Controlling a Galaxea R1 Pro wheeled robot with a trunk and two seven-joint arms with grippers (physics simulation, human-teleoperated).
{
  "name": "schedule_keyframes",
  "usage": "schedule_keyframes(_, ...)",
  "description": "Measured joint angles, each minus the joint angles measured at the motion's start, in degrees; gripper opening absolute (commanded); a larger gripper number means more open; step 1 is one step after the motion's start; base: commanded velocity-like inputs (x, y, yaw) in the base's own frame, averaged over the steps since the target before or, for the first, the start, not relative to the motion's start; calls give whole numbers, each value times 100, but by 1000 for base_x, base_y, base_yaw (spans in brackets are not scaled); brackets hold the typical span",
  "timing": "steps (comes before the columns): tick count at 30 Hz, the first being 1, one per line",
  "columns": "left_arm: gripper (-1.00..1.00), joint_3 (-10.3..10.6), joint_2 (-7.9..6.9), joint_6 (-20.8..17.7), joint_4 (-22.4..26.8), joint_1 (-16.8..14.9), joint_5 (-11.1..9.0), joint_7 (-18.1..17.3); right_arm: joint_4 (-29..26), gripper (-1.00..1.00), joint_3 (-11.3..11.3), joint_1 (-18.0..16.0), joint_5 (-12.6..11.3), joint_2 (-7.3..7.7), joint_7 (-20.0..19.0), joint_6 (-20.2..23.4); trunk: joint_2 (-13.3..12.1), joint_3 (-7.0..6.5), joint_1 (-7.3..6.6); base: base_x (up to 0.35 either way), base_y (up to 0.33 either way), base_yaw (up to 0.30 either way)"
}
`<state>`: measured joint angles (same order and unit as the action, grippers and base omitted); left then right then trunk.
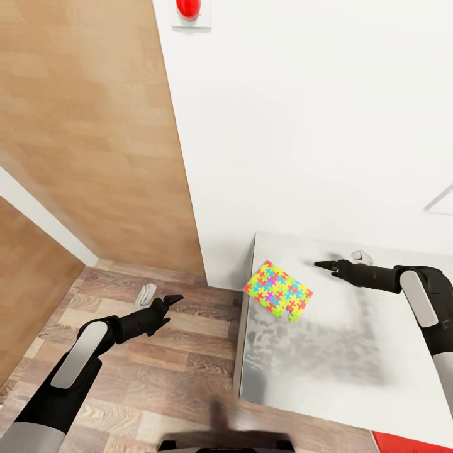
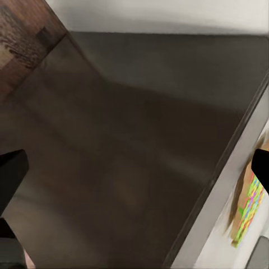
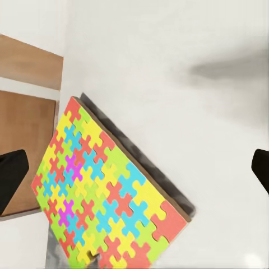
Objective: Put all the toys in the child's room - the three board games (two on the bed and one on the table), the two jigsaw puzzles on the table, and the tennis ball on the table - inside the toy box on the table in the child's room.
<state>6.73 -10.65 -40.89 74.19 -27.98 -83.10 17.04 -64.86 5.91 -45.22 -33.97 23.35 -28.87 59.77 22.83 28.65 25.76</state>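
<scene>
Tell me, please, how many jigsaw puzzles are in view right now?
1. The puzzle lies near the table's corner closest to the wall, ahead of the right end effector. A second could sit beyond the picture's edge.

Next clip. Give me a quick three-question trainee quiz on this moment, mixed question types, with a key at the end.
1. True or false: the jigsaw puzzle lies on the table near its corner by the wall.
2. Which gripper hangs over the wood floor and not over the table?
A. left gripper
B. right gripper
C. both
3. Fill in: the right gripper is empty, and its jaws are ____.

Key: 1 true. 2 A. 3 open; the right wrist view shows the two fingers spread wide apart with the jigsaw puzzle lying beyond them, not between them.
</scene>
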Motion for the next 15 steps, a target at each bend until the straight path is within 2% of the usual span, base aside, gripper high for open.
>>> schedule_keyframes(15, 100, -12, -11, 7, -16, 5, 1, -1, 38, 100, -48, 2, -6, -81, -4, 0, -1, 0, -1, -19, 0, -1)
